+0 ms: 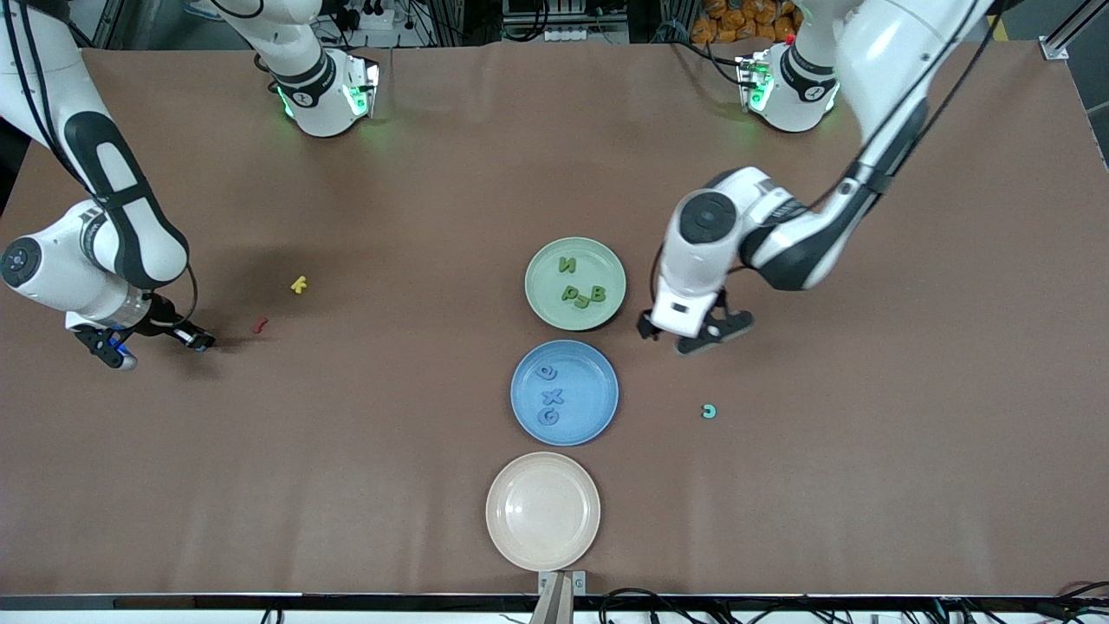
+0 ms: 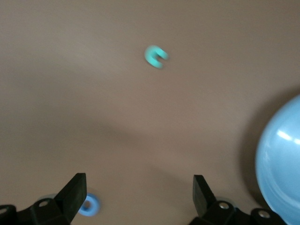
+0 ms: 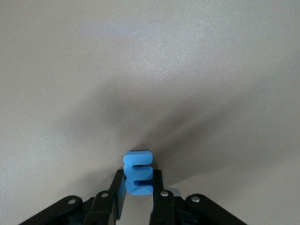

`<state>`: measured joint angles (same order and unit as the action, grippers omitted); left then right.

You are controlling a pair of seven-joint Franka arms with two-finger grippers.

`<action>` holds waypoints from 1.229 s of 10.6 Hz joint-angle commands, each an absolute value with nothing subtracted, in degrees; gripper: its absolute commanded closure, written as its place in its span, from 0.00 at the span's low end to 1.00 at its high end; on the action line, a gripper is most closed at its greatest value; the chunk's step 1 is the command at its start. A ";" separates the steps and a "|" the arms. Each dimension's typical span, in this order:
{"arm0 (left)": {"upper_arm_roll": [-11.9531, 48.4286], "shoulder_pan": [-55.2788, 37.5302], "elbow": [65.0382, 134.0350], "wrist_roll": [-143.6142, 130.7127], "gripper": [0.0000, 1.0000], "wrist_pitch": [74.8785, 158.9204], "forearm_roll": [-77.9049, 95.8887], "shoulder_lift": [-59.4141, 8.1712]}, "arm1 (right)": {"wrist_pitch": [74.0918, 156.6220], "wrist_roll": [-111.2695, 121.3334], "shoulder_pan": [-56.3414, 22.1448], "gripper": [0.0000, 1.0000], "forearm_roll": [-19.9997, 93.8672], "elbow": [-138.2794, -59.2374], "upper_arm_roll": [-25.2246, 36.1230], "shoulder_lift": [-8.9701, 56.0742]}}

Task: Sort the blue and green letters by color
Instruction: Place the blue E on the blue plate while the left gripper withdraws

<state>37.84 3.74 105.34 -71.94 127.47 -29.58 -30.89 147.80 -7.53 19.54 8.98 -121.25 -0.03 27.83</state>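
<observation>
While the right gripper (image 3: 137, 197) pinches a blue letter E (image 3: 138, 171) near the right arm's end of the table, a sound carry lifts it straight up, then travels to the blue plate (image 1: 598, 414) (three blue letters already lie there) and lets go low over it. That arm is bent low over the table. Beside the green plate (image 1: 541, 303), the left gripper (image 1: 693, 336) hovers with jaws wide and empty; a teal letter (image 1: 709, 412) lies nearby.
</observation>
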 commanded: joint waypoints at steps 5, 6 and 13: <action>39.99 16.34 104.49 -61.26 0.00 114.87 -19.86 -23.04 | 129.23 -26.10 12.33 1.00 9.58 -109.81 -4.64 24.52; 39.99 16.52 106.24 -60.74 0.00 114.87 -19.86 -21.64 | 127.98 -34.46 10.04 1.00 9.58 -106.47 -6.66 24.96; 21.05 1.96 117.95 -38.28 0.00 117.60 -2.67 -5.02 | 128.58 -75.17 -17.45 1.00 2.24 -82.05 -10.55 40.57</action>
